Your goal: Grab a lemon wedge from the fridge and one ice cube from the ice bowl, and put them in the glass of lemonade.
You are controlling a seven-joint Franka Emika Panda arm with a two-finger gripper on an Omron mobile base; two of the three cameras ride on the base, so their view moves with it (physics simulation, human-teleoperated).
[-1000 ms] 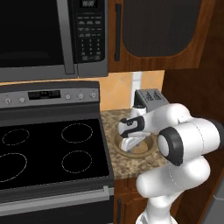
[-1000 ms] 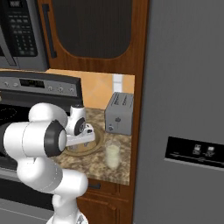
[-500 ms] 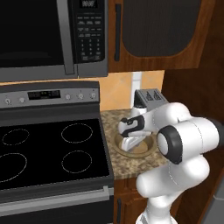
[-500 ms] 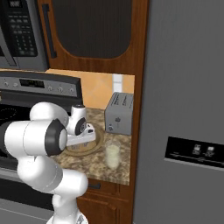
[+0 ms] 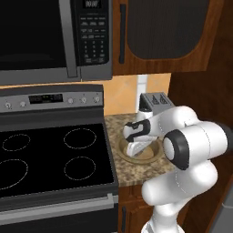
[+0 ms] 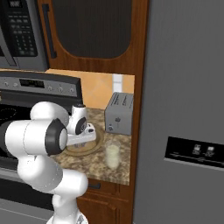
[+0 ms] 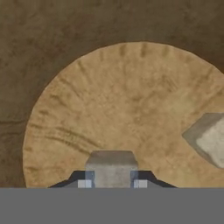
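Two-finger gripper (image 7: 111,183) down in wide tan wooden bowl (image 7: 65,131), dark tips pinched on pale whitish ice cube (image 7: 111,168). Second pale cube (image 7: 209,139) beside. Jaws narrowed since a second ago.

Glossy white rounded arm (image 5: 191,150) with dark joint rings and a bulbous base.

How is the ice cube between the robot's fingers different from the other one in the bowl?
The ice cube between the fingers sits square-on at the gripper, while the other ice cube lies turned cornerwise. The first is flanked by the fingertips; the second lies free near the ice bowl's edge. Both are pale, blocky, and inside the bowl.
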